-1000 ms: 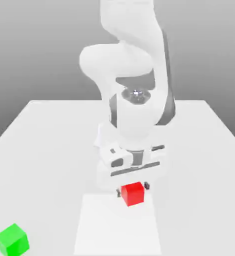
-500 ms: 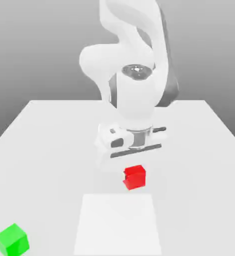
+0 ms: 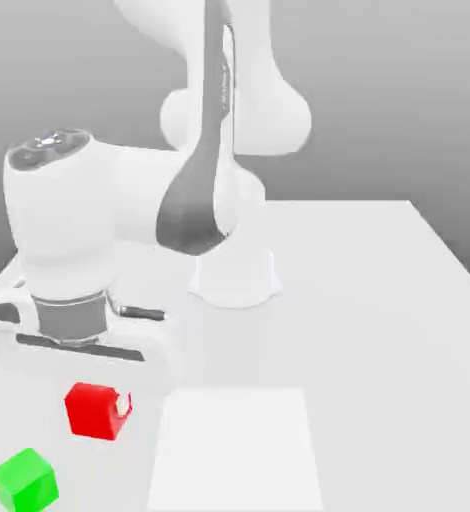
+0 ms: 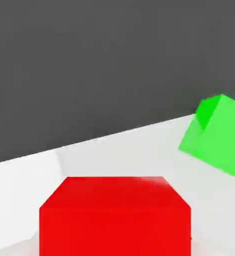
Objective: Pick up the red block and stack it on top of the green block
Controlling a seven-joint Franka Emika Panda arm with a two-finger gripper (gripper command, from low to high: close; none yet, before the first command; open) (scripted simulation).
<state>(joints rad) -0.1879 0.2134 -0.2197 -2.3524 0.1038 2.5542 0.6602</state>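
From the exterior view, the arm has its hand leaning into the left side of the frame, and under it the tool is closed on the red block, which hangs in the lower left, lifted clear of the white desk; a light fingertip peeks out at the cube's right face. The green block sits on the desk in the bottom left corner, down and to the left of the red one, near it but apart, a strip of bare desk showing between them. That offset is what the coming move hangs on, I'd say: the carried cube needs to travel further toward the lower left corner of the frame until it is squarely over the green one, then come down. From the hand view, the red block sits along the bottom middle, close under the camera, and the green block shows at the right edge, tilted in the picture and partly cut off, with pale desk between the two. So the target is off to one side, not underneath.
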